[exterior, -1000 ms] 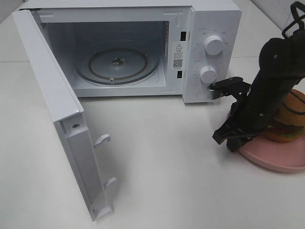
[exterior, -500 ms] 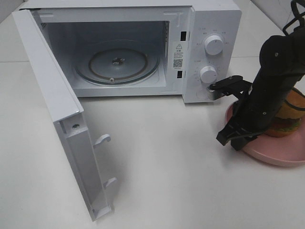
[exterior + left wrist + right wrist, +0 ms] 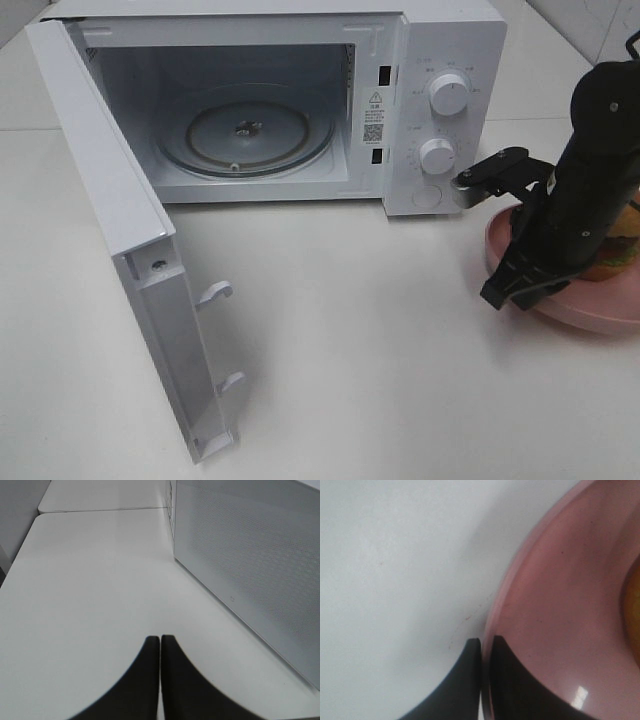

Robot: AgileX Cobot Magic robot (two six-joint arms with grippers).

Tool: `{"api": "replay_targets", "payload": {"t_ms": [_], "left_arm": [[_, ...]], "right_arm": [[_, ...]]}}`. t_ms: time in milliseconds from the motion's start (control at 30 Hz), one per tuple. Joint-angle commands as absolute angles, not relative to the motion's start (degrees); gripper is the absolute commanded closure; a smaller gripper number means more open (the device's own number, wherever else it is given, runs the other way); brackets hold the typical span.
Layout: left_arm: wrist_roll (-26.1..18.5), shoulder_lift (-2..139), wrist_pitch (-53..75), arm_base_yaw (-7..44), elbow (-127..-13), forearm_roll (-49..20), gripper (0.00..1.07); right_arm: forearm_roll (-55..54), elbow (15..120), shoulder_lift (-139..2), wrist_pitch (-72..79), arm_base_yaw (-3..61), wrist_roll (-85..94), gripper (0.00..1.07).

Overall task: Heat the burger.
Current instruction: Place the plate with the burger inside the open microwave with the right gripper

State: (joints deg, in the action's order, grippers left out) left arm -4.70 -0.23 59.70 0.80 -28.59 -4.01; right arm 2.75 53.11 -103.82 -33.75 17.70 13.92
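The burger (image 3: 616,262) sits on the round pink plate (image 3: 560,312) at the right of the table, mostly hidden behind my right arm; only a sliver of its bun (image 3: 633,611) shows in the right wrist view. My right gripper (image 3: 506,296) is shut on the plate's near-left rim (image 3: 492,630), one finger on each side of it. The left gripper (image 3: 160,640) hovers over bare table beside the microwave's side wall, its fingers pressed together and holding nothing.
The white microwave (image 3: 440,60) stands at the back with its door (image 3: 110,210) swung wide open to the left. Its glass turntable (image 3: 245,135) is bare. Two knobs (image 3: 447,95) face the plate on the control panel.
My right gripper has closed on the plate's rim. The arm has moved to the right, and the plate with the burger has shifted with it and now sits higher in the view.
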Motion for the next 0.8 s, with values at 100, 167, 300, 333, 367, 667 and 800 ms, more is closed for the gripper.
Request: {"api": "replay_targets", "payload": {"t_ms": [100, 167, 300, 333, 367, 667, 800], "left_arm": [[-4.76, -1.38, 59.13, 0.86, -28.48, -4.24, 1.06], [-4.76, -1.38, 59.13, 0.86, -28.48, -4.24, 1.06], [-4.76, -1.38, 59.13, 0.86, -28.48, -4.24, 1.06], [-4.70, -1.38, 59.13, 0.86, -28.48, -4.24, 1.06], [-4.70, -1.38, 59.13, 0.86, -28.48, -4.24, 1.06], [-4.70, -1.38, 59.13, 0.86, -28.48, -4.24, 1.06], [-4.64, -1.38, 59.13, 0.86, -28.48, -4.18, 1.06]], "right_arm": [[9.45, 48.30, -101.59, -29.22, 22.06, 9.68, 1.07], [13.18, 47.15, -101.53, -28.53, 24.06, 5.96, 1.07], [22.00, 45.95, -101.47, -27.79, 27.50, -3.04, 1.07], [23.26, 45.95, -101.47, -27.85, 28.02, -4.58, 1.07], [23.26, 45.95, -101.47, -27.85, 28.02, -4.58, 1.07], [24.06, 45.32, -99.64, -27.79, 28.82, -6.42, 1.07], [24.12, 43.95, -98.20, -27.16, 28.82, -6.42, 1.07]]}}
